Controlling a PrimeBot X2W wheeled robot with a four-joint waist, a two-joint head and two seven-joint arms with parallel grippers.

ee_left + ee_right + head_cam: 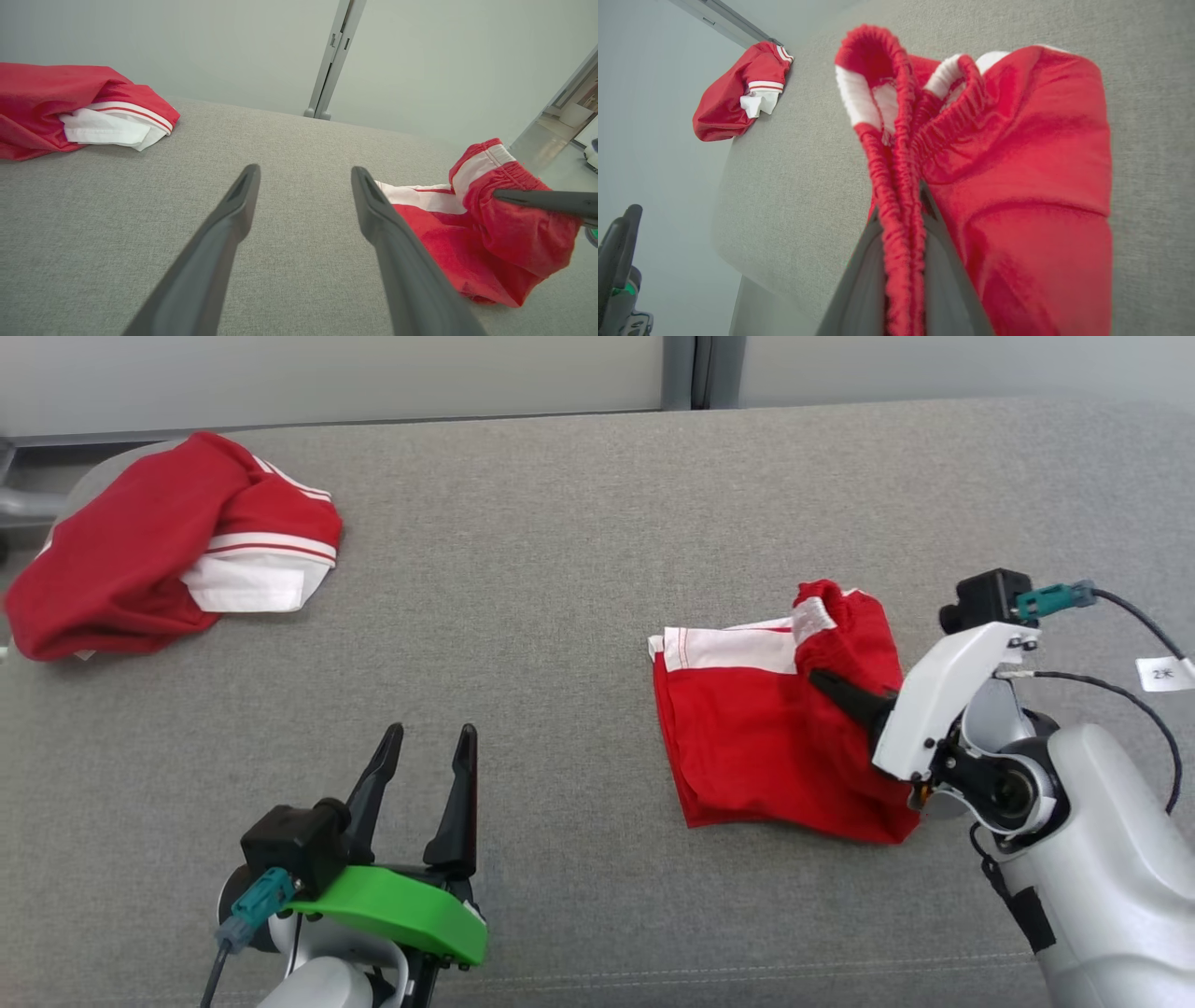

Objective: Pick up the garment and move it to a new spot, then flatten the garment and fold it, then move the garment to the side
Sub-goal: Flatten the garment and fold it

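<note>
Grey padded surface ran wide, and the red garment lay on its right half. Its waistband was bunched upward because the right gripper pinched that elastic edge, probably to shift it. The left gripper hovered spread, holding nothing.

Smooth, faintly glossy cloth garment, matt woven fabric work surface, matt dark plastic left gripper
</note>
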